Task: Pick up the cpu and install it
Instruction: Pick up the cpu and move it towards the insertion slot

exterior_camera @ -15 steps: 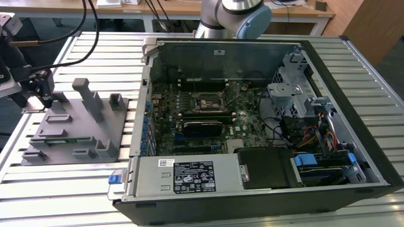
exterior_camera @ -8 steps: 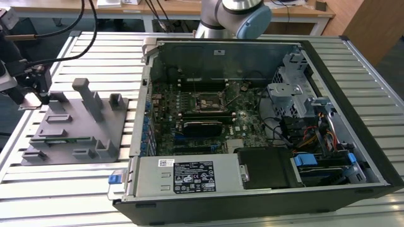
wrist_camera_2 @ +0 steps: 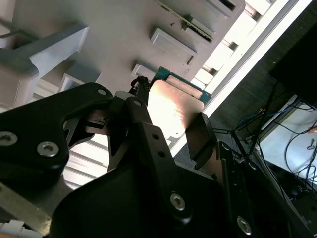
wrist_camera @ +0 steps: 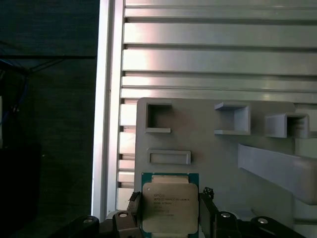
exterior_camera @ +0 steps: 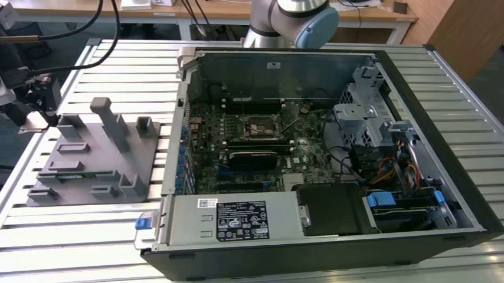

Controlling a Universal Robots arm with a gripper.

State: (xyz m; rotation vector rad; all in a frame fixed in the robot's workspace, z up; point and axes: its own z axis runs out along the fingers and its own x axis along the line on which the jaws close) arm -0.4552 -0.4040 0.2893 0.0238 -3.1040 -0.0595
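Hold: gripper closed on two sides of the cpu, above the grey tray | exterior view: grey tray at 9 o'clock from the computer case | pickup looks under way; installing in the computer case remains.

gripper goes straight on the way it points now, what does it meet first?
The cpu, directly ahead of the gripper in the first wrist view, with the grey fixture tray behind it. Depth is unclear, so they may already be in contact.
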